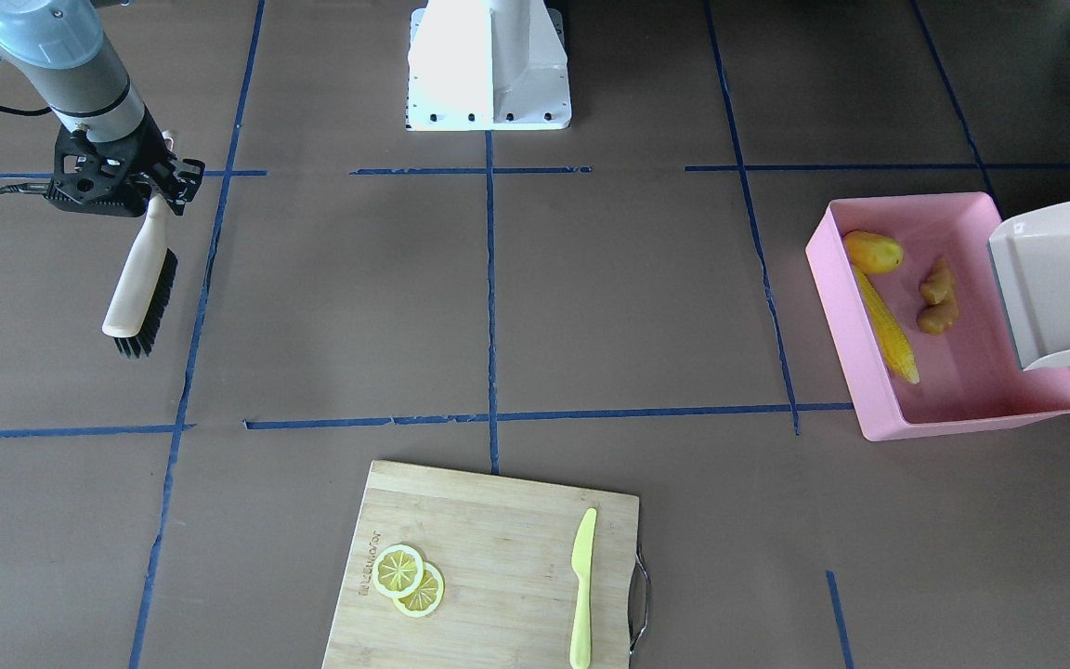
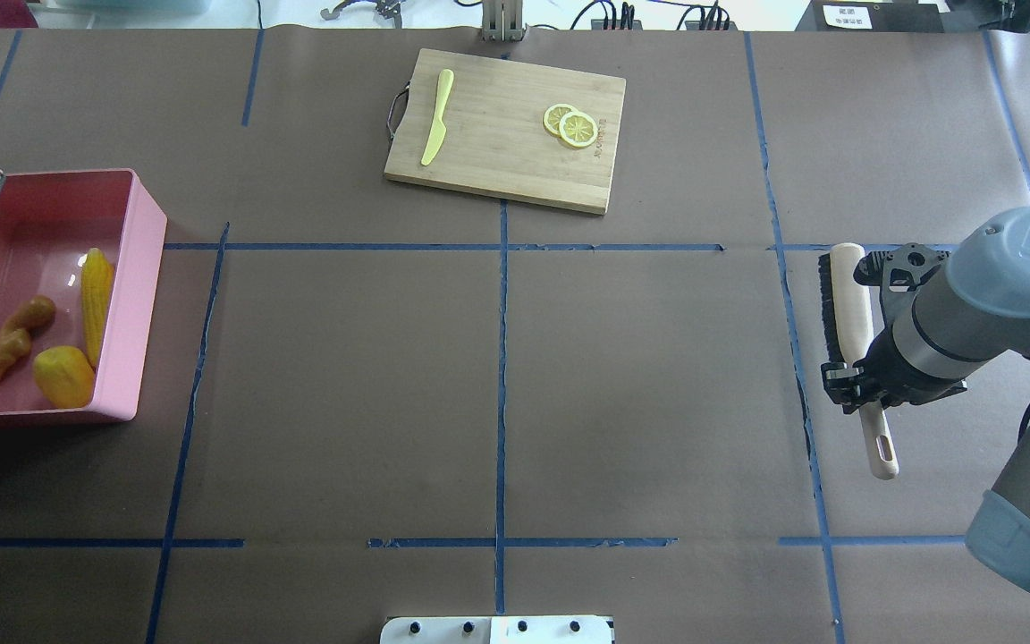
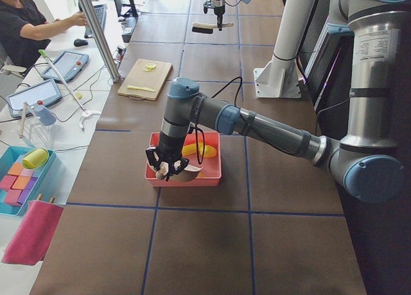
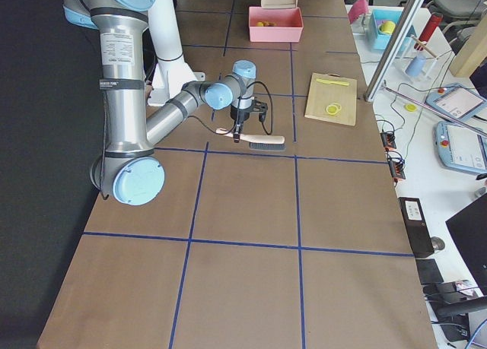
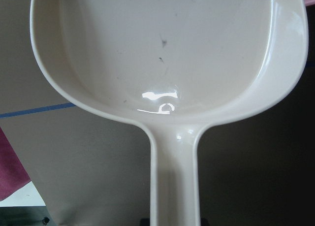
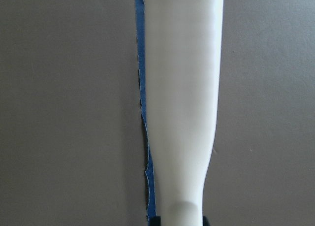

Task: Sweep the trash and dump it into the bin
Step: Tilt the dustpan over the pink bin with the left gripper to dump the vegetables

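The pink bin [image 1: 840,330] stands at my left end of the table. In it lie the corn cob [image 1: 886,325], the rounded yellow lump [image 1: 874,251] and the ginger root [image 1: 937,299]. They also show in the overhead view: bin [image 2: 144,295], corn [image 2: 97,300], lump [image 2: 63,376], ginger [image 2: 14,340]. My left gripper [image 3: 168,169] is shut on the handle of the beige dustpan [image 1: 1069,283], which hangs empty and tilted over the bin's outer edge [image 5: 167,53]. My right gripper [image 1: 159,181] is shut on the handle of a black-bristled brush [image 1: 140,288], far to my right [image 2: 846,304].
A wooden cutting board [image 1: 489,548] lies at the far side in the middle, with two lemon slices [image 1: 410,578] and a yellow-green knife [image 1: 581,581] on it. The white robot base [image 1: 489,65] stands at my edge. A person sits beyond the table in the exterior left view [image 3: 26,25].
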